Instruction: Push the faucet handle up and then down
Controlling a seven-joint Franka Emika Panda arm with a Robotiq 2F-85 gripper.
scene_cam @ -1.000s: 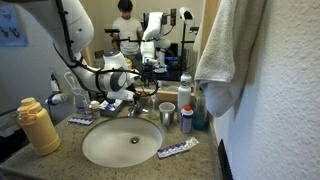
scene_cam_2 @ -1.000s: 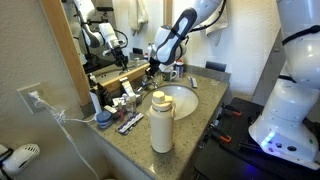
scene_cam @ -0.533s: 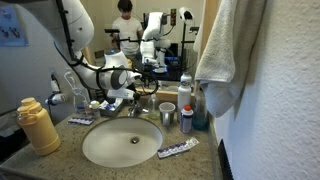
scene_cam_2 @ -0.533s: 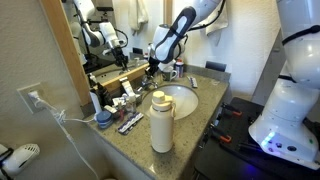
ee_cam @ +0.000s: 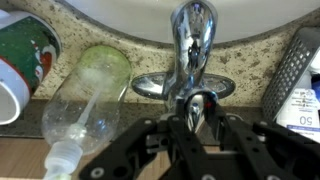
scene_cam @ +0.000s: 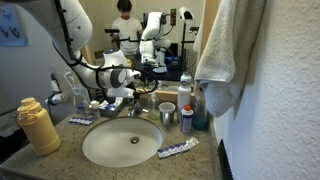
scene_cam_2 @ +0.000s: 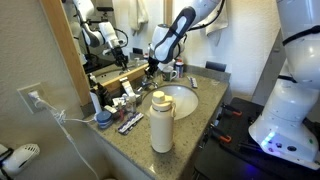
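Note:
The faucet handle (ee_cam: 200, 106) is a short chrome lever behind the curved spout (ee_cam: 192, 30), at the back of the white oval basin (scene_cam: 120, 142). In the wrist view my gripper (ee_cam: 200, 118) has its black fingers close on both sides of the handle and looks shut on it. In both exterior views the gripper (scene_cam: 135, 97) (scene_cam_2: 150, 68) hangs low over the faucet at the back rim of the basin (scene_cam_2: 182, 100). The handle itself is too small to make out there.
A yellow bottle (scene_cam: 38, 126) (scene_cam_2: 160, 122) stands on the counter's front. Cups (scene_cam: 166, 113) and bottles stand beside the faucet, and a clear bottle (ee_cam: 85, 95) stands near it. A towel (scene_cam: 225, 50) hangs at one side. A flat pack (scene_cam: 177, 149) lies by the basin.

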